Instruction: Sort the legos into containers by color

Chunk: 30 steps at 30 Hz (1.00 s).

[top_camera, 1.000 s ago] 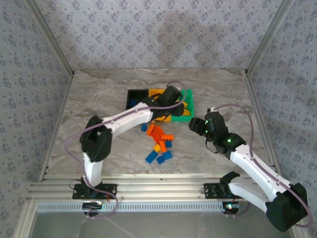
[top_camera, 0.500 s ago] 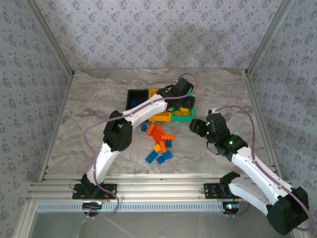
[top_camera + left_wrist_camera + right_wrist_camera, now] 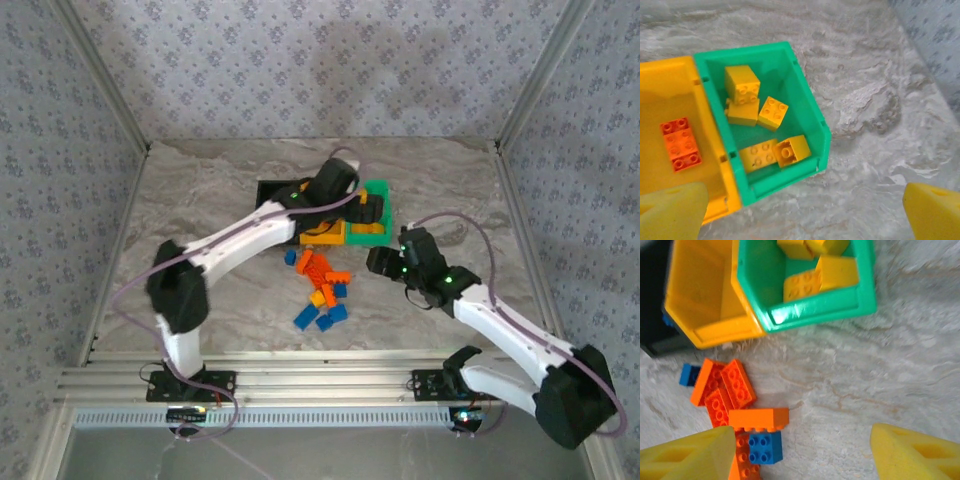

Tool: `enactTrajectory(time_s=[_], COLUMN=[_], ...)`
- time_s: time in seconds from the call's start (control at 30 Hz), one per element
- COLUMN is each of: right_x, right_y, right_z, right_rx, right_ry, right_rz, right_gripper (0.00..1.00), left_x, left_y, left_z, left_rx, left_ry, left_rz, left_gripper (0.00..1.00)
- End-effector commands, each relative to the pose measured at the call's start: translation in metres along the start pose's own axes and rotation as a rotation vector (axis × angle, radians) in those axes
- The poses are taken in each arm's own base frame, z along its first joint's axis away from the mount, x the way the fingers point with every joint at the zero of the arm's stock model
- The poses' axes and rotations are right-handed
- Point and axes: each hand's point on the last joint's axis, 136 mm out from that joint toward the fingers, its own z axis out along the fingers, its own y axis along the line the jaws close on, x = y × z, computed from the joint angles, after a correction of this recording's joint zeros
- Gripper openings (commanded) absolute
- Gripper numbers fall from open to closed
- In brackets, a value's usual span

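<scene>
Jaws gape empty on left gripper [image 3: 805, 200] and right gripper [image 3: 802, 432], the latter nearer the orange brick [image 3: 759, 418] at nine o'clock.

White, black-jointed arms [image 3: 245, 238] with lilac cables carry a yellow-fingered left gripper [image 3: 800, 212] and right gripper [image 3: 800, 455].

No legible text or markings anywhere

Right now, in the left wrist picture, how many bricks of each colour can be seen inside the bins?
Yellow-orange bricks, in the green bin: 5
Red-orange brick, in the yellow-orange bin: 1
Total: 6 (part of the yellow-orange bin is out of frame)
</scene>
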Motion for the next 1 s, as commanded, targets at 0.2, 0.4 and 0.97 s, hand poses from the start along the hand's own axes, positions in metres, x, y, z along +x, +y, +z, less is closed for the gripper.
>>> enactTrajectory(time_s=[0.2, 0.4, 0.97], right_x=[0.020, 0.035, 0.058], right_y=[0.050, 0.060, 0.044], right_z=[0.046, 0.076, 0.105], right_rx=[0.011, 0.081, 0.236], right_ry=[0.072, 0.121, 0.223], right_rz=[-0.148, -0.208, -0.273], right_gripper=[0.88, 0.91, 0.87], left_x=[0.083, 0.128, 0.153], left_y=[0.086, 0.131, 0.160], left_z=[-0.092, -0.126, -0.134], left_rx=[-0.133, -0.228, -0.295], left_ry=[-0.086, -0.086, -0.082], left_rz=[-0.132, -0.183, -0.220], left_gripper=[1.00, 1.00, 1.00])
